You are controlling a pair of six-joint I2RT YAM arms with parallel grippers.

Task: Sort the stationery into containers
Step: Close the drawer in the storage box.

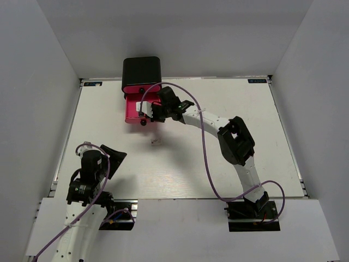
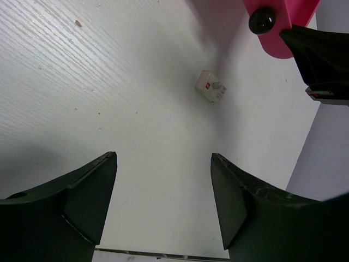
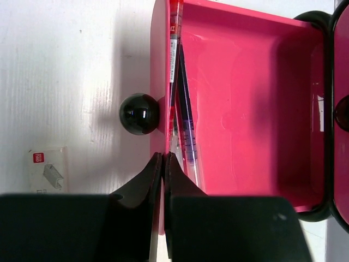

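Observation:
A pink-red drawer (image 1: 132, 112) is pulled out of the rounded black box (image 1: 140, 71). In the right wrist view thin pens (image 3: 184, 103) lie inside the drawer (image 3: 245, 109) against its front wall, by the black knob (image 3: 139, 113). My right gripper (image 3: 163, 158) is shut on that front wall; it also shows from above (image 1: 146, 113). A tiny white box of staples (image 1: 156, 142) lies on the table in front of the drawer, seen in the right wrist view (image 3: 46, 170) and the left wrist view (image 2: 211, 87). My left gripper (image 2: 163, 185) is open and empty, near the table's front left (image 1: 112, 156). No stubby markers are in view.
The white table (image 1: 229, 164) has raised side walls around it. The right arm's elbow (image 1: 235, 141) reaches over the middle right. The drawer's knob (image 2: 262, 21) and the right gripper's black finger (image 2: 322, 54) show at the top right of the left wrist view.

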